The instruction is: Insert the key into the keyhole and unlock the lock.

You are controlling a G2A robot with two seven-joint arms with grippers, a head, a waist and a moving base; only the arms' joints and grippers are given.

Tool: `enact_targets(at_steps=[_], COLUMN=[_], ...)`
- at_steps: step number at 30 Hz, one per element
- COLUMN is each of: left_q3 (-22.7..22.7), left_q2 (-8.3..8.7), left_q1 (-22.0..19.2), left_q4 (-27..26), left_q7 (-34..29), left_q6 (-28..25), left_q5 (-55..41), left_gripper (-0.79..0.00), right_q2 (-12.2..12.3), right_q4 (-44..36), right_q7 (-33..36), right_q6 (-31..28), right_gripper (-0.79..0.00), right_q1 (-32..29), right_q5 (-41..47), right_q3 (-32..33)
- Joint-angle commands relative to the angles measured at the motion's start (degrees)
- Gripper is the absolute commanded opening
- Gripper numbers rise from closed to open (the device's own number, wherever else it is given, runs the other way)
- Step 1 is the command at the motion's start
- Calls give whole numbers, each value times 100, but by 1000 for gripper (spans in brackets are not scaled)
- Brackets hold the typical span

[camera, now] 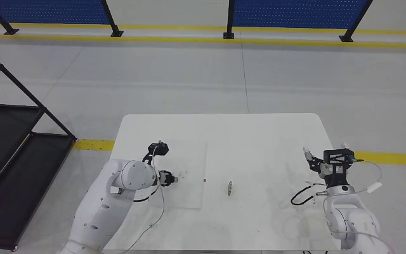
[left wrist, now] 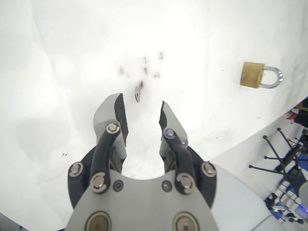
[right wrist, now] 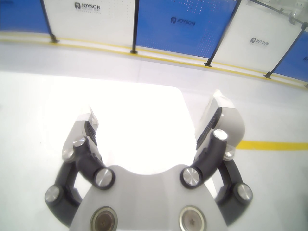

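While left gripper point(left wrist: 142, 98) hovers, jaws apart, by small silver metal key point(left wrist: 137, 94) on white table point(left wrist: 72, 37), brass padlock point(left wrist: 251, 75) near, right gripper point(right wrist: 154, 100) jaws spread.

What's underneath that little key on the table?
The key stands tilted on the white table, dark smudges beside it. The patch directly beneath is covered.

In the left wrist view the key point(left wrist: 137, 94), just ahead of the left hand point(left wrist: 142, 99), runs at its far end into a dark smudge point(left wrist: 142, 84) on the desk point(left wrist: 72, 37), so its blade is perhaps partly masked. The lock point(left wrist: 252, 75) stands upright with its keyhole end turned out of sight. From above, the key is too small to tell from the smudges, the lock is a mere sliver, and the left arm point(camera: 101, 209) and right arm point(camera: 349, 222) are cut off by the lower edge.
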Motion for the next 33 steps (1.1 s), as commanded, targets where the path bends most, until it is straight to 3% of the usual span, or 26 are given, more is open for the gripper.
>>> enact_targets(at_steps=[1,22,33], left_q3=[53,267,378], left_q2=[6,19,30], left_q1=[-2,-156,-227], left_q4=[13,249,314], left_q7=[95,255,274], left_q6=[34,231,260], left_q5=[188,83,34], left_gripper=[-508,-690,-683], right_q2=[0,0,0], right_q4=[0,0,0], right_q7=[0,0,0], right_q6=[0,0,0], right_gripper=[0,0,0], right_q1=[0,0,0], right_q5=[0,0,0], right_q3=[0,0,0])
